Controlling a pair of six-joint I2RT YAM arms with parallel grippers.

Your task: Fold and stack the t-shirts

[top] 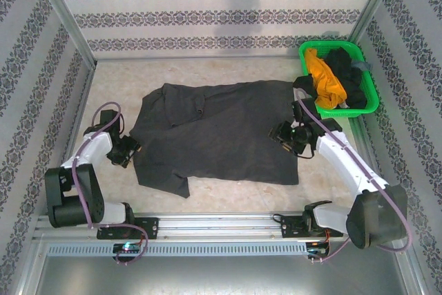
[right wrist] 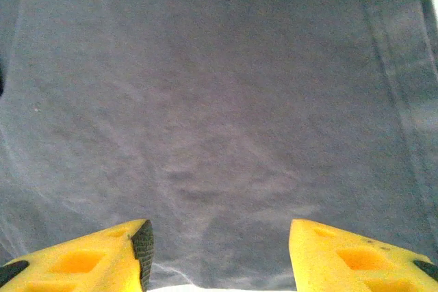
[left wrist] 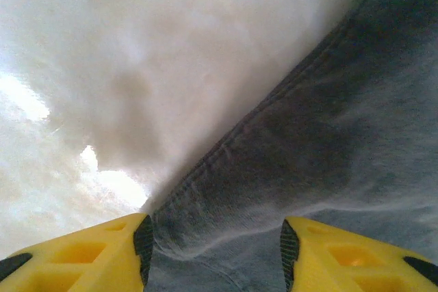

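The charcoal t-shirt [top: 221, 129] covers the middle of the table [top: 207, 74]. Bare strips stay open at 12 and 6 o'clock. The green basket [top: 369, 84] blocks 2 o'clock, and patterned walls [top: 34, 101] close off 9, 12 and 3 o'clock.

This is a robot test cell in a lab: a pale marble-look table [top: 228, 198] boxed in by metal posts [top: 66, 18] and patterned wallpaper panels [top: 221, 15] on the left, far and right, with a left arm [top: 86, 151] and a right arm [top: 342, 157] bolted to a rail [top: 221, 223] along its near edge.

Top cam overhead, whole table [top: 207, 77]; wrist cams close on grey shirt [top: 221, 136].
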